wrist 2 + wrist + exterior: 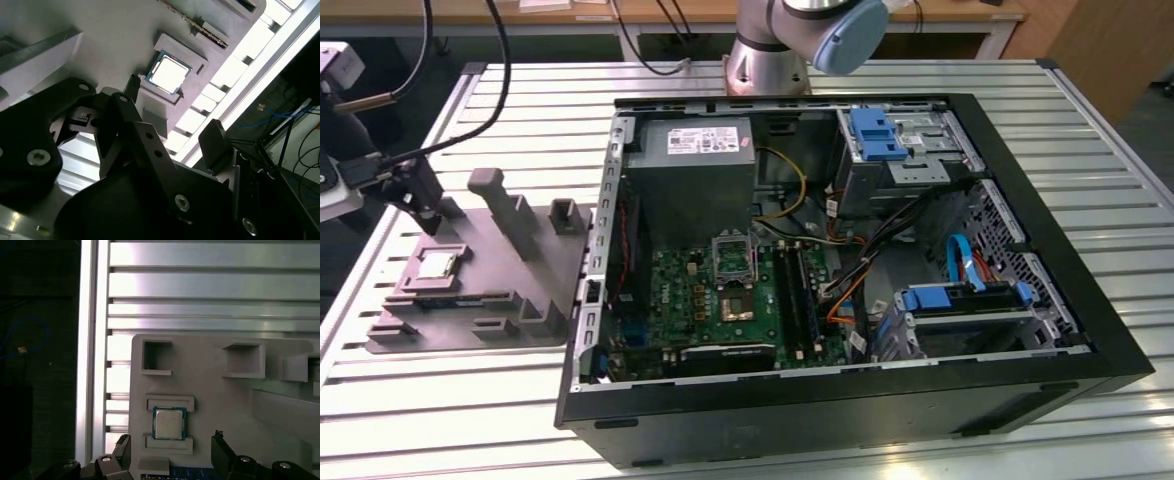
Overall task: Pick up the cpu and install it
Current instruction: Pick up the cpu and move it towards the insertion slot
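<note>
At the exterior view's left my gripper (430,218) hovers wide open and empty above the cpu (434,265) in its grey fixture (520,270), so I judge the pick is beginning and needs a straight, centred descent.

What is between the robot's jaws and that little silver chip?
Nothing stands between them. In the first wrist view the gripper, jaws open, frames the cpu, with only bare grey plastic fixture showing in the gap.

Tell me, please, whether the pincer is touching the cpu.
Apart. In the first wrist view the open pincer straddles the cpu, with bare grey fixture showing on both sides of the chip.
</note>
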Robot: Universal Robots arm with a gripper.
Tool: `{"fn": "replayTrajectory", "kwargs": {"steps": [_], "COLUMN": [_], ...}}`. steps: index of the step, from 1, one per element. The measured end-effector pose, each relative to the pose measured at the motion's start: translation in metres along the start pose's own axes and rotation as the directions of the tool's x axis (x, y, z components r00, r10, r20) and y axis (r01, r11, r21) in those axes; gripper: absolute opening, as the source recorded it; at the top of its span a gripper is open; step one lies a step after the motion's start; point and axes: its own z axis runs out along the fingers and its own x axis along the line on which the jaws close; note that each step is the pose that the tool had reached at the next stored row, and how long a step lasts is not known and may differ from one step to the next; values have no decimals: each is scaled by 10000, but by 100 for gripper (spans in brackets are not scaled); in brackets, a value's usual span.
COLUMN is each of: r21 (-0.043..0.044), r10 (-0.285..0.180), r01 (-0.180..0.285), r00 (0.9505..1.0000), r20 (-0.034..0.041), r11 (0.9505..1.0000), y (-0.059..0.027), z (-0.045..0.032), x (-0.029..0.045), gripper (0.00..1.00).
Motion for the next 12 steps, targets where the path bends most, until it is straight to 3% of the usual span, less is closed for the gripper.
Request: {"fn": "replayTrajectory", "kwargs": {"steps": [12], "r21": [0], "r10": [24], "r01": [-24], "r00": [10000], "r20": [0], "r11": [10000], "y": [-20], "z": [217], "x": [-4], "gripper": [73]}}
